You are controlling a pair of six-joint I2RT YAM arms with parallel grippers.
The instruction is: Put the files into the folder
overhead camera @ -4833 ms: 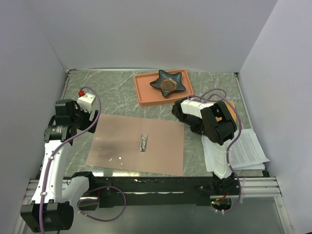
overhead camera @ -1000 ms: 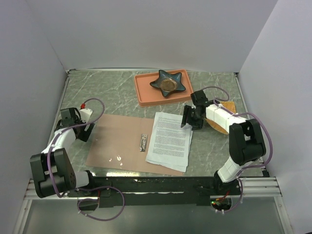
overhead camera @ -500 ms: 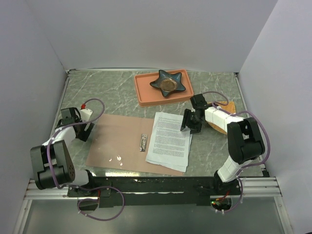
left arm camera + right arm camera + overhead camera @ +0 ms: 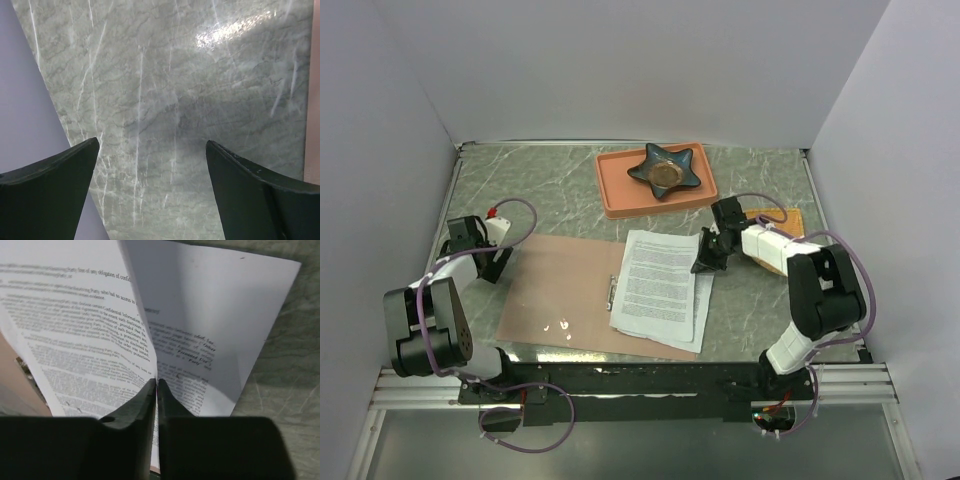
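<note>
The files (image 4: 660, 287), white printed sheets, lie on the right half of the open pinkish-brown folder (image 4: 555, 295), their left edge over the silver clip (image 4: 612, 291). My right gripper (image 4: 704, 260) is shut on the upper right edge of the sheets. In the right wrist view the top sheet (image 4: 80, 335) stands pinched between the closed fingers (image 4: 157, 385), with another sheet (image 4: 215, 340) lying below. My left gripper (image 4: 492, 262) is open and empty just left of the folder's upper left corner. The left wrist view shows only bare marble between its fingers (image 4: 152, 150).
A salmon-orange tray (image 4: 620, 195) holding a dark star-shaped dish (image 4: 666, 170) stands at the back. An orange mat (image 4: 790, 225) lies under the right arm at the right. White walls enclose the table on three sides.
My right gripper has dragged the files leftward across the folder, so their left edge now reaches the clip. The left arm has moved down and sideways.
</note>
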